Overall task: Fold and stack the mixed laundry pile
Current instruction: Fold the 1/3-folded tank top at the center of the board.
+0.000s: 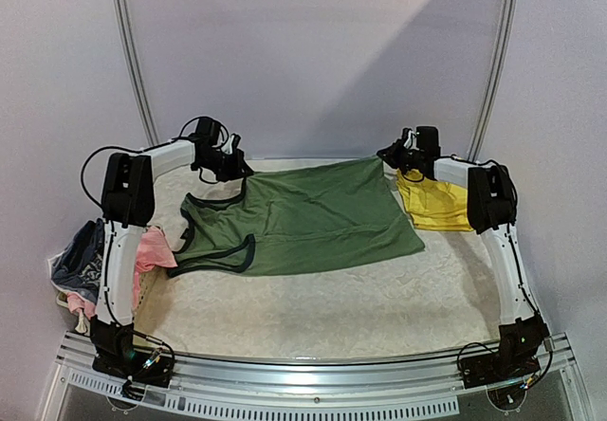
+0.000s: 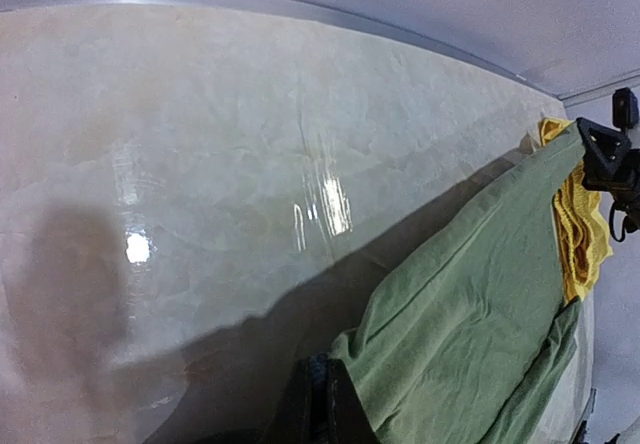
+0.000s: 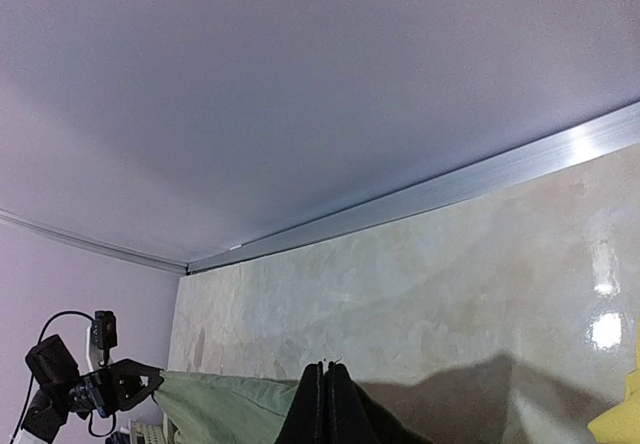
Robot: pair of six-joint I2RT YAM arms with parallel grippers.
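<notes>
left tool [image 1: 235,167]: clamped down on the far underarm corner of the olive-green top [image 1: 303,217], fingers [image 2: 303,416] squeezed together on cloth in the left wrist view
right tool [image 1: 392,158]: same deal, pinched tight on the far hem corner, no gap visible in its own wrist view
key relation: both tools up at the far side of the tabletop [image 1: 313,312], with the top trailing from them toward the arm bases, so basically all the cloth sits on the near side of the grip points
long axis: left to right, straps and neck at the left arm's end, hem at the right arm's end, far edge drawn fairly taut between the two tools
nearer arm: neither tbh, one end each, very much a two-arm hold
next move (just a guess): probably laying the top down flat with that far edge left in place, both tools then letting go
top fabric: thin matte knit, soft ripples, darker binding round neck and armholes
yellow shorts [image 1: 438,205]: bunched up just beside the hem end, under the right arm, bright and a bit thicker-looking
pink piece [image 1: 154,247]: crumpled at the left edge by the left arm
blue-grey patterned piece [image 1: 81,258]: slumped further left, off past the pink
tabletop surface: pale, marbled, glossy with glare spots, likely slippery under cloth
</notes>
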